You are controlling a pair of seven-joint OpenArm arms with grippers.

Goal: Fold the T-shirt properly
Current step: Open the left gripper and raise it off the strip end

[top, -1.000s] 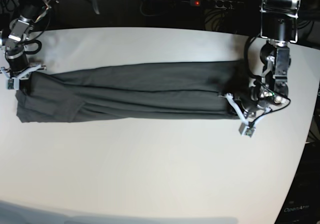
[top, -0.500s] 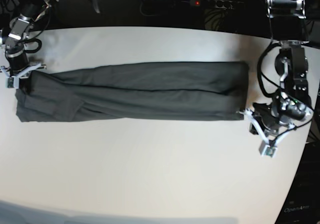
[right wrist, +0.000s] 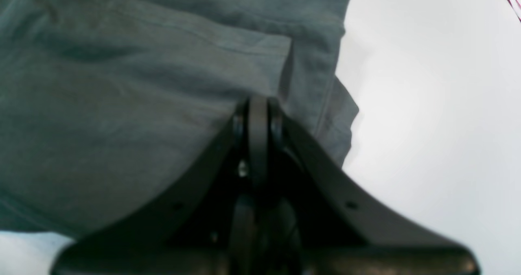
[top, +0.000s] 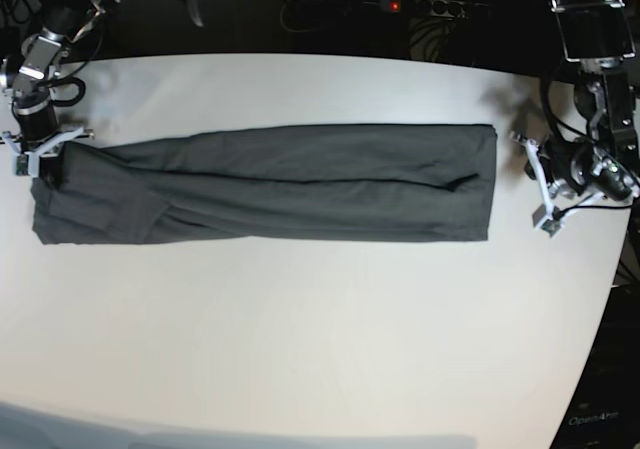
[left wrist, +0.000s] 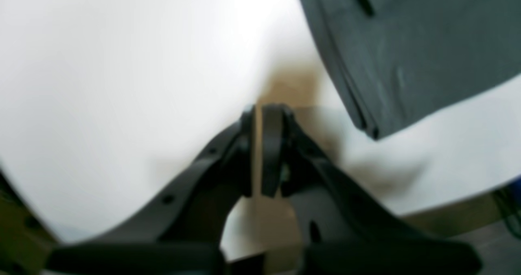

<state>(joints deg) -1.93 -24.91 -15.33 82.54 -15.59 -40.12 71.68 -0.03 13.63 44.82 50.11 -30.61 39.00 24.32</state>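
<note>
The near half of the white table [top: 300, 349] lies bare in the base view; beyond it, across the middle of the tabletop, the T-shirt [top: 270, 184] lies folded into one long dark grey band, its long axis running straight across the view from side to side; the band is narrow front to back, with lengthwise creases along it.

Its square-cut end points toward the view's right, where the left gripper [top: 537, 184] hangs just beside that end but apart from it, a strip of bare table between them; in the left wrist view this gripper [left wrist: 257, 116] shows its two dark fingers almost together with only a thin slit between the tips, nothing caught in it, and the layered corner of the shirt [left wrist: 407, 51] sits up and to the right of the tips, clear of them; that picture is blurred, so finer detail cannot be told.

The broader, more rumpled end points toward the view's left; there the right gripper [top: 35, 149] stands at the far corner of the cloth; in the right wrist view its fingers [right wrist: 257, 116] are pressed fully together over the shirt [right wrist: 122, 104], beside a stepped stack of hems, with table to the right; whether fabric is pinched between the tips cannot be told, since the fingers hide the contact.
</note>
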